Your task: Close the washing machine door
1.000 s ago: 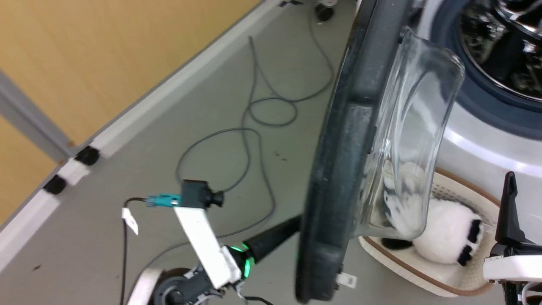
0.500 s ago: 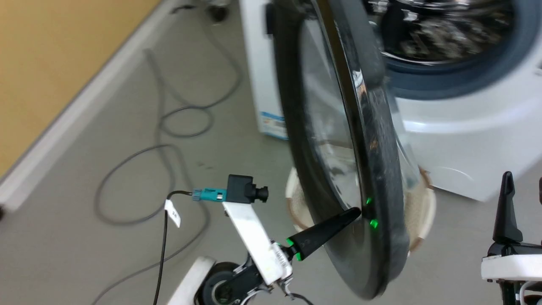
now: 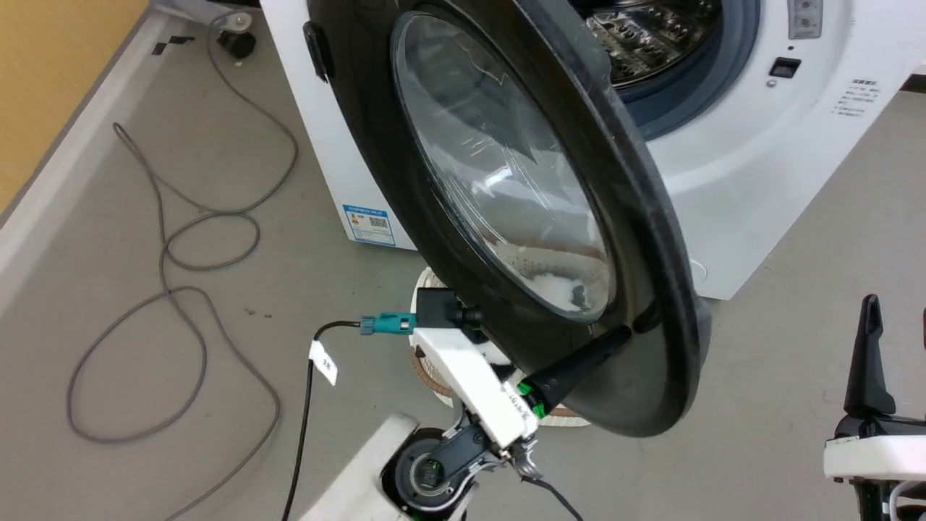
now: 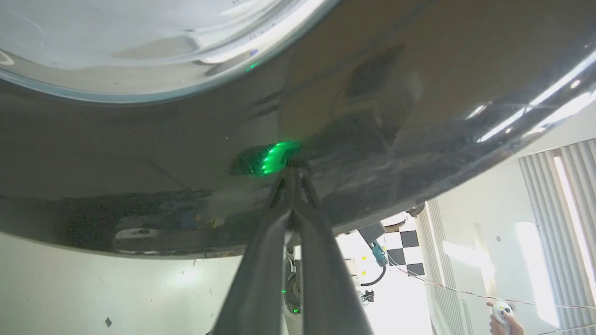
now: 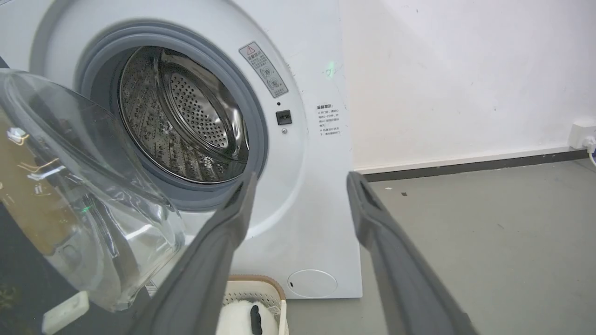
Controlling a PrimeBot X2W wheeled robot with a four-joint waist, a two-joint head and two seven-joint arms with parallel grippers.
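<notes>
Head view, lower centre: my left pincer (image 3: pixel 623 336), fingers pressed together, touches the washing machine door (image 3: pixel 499 166) near its rim, so I should push steadily toward the drum (image 3: pixel 651 36).
</notes>
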